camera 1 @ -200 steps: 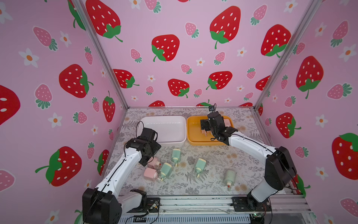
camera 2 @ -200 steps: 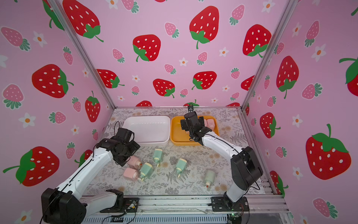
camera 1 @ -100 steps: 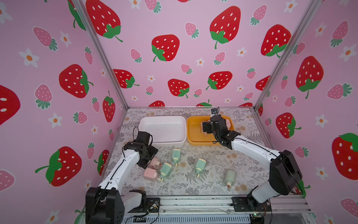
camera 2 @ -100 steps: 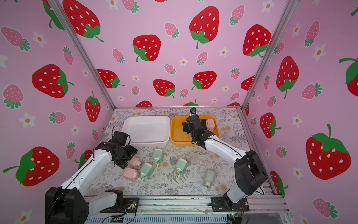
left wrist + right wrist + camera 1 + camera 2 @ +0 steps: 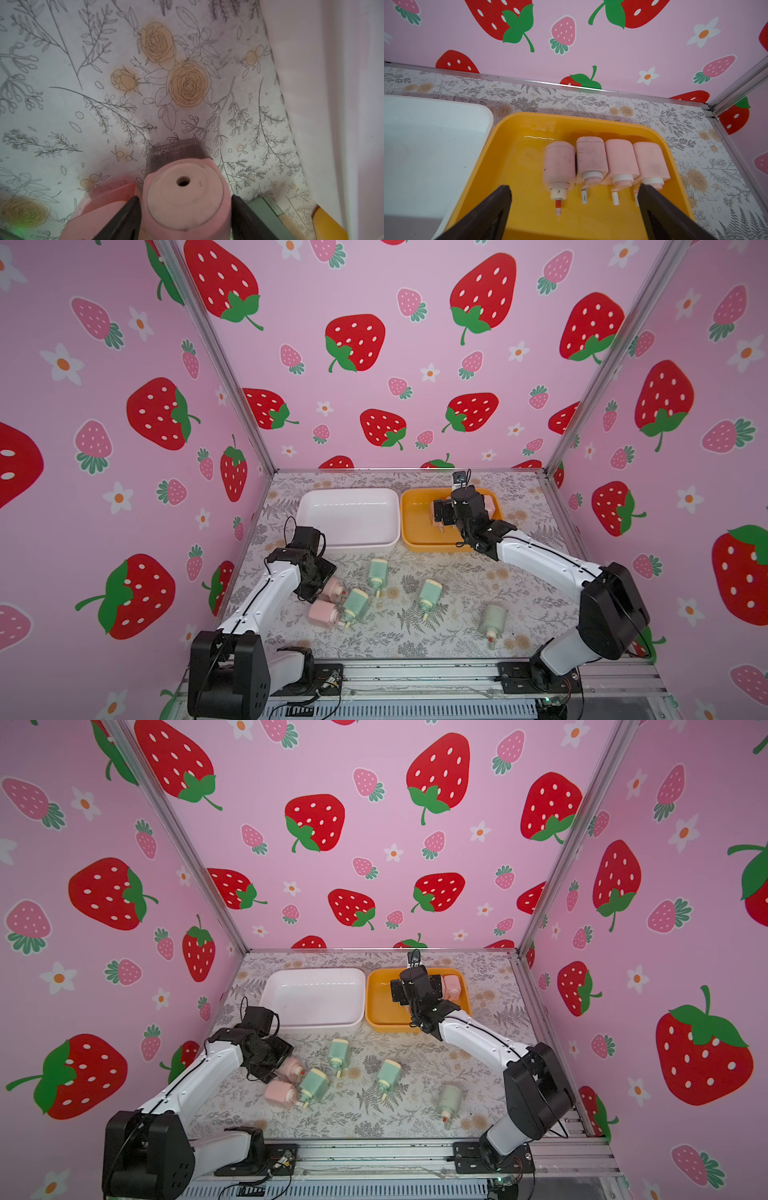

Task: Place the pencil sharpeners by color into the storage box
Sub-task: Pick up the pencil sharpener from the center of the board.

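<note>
You've got 4 pink sharpeners point(image 5: 591, 158) in the orange box point(image 5: 571, 120), 1 o'clock. 6 left. L jaws closing on a pink one point(image 5: 187, 199); R jaws apart.

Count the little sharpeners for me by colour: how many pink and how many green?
Pink sharpeners: 6 (4 in the orange tray, 2 on the table)
Green sharpeners: 4 (all on the table)
Total: 10
</note>
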{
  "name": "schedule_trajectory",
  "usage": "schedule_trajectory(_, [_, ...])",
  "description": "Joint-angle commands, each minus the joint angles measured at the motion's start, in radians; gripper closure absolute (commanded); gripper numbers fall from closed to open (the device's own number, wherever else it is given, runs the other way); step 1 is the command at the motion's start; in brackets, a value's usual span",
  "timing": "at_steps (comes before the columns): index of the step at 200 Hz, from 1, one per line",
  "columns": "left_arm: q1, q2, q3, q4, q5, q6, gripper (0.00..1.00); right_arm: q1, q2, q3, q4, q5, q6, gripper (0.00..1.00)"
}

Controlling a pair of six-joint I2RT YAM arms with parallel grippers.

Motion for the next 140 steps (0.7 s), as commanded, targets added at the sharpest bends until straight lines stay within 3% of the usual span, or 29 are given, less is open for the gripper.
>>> schedule_trajectory(1, [0.009, 0.014, 0.003, 0.011, 0.005, 0.023, 0.33, 0.008, -0.028, 0.000, 0.014, 0.003, 0.005, 0.00])
schedule_trajectory(59, [0.009, -0.018, 0.010, 0.006, -0.010, 0.075, 0.62, 0.014, -0.042, -0.012, 0.033, -0.033, -0.015, 0.00])
schedule_trajectory(75, [0.009, -0.050, 0.015, 0.020, -0.007, 0.094, 0.75, 0.016, -0.058, -0.045, 0.093, -0.083, -0.022, 0.00])
schedule_trajectory(89, [0.007, -0.085, 0.018, 0.024, -0.023, 0.089, 1.00, 0.015, -0.067, -0.073, 0.144, -0.125, -0.011, 0.00])
schedule_trajectory(116, [-0.009, -0.144, 0.044, 0.037, -0.020, 0.080, 1.00, 0.016, -0.049, -0.038, 0.095, -0.186, -0.004, 0.00])
schedule_trajectory(140, [-0.060, -0.152, 0.121, -0.024, -0.052, 0.027, 1.00, 0.023, -0.058, -0.033, 0.076, -0.439, -0.088, 0.00])
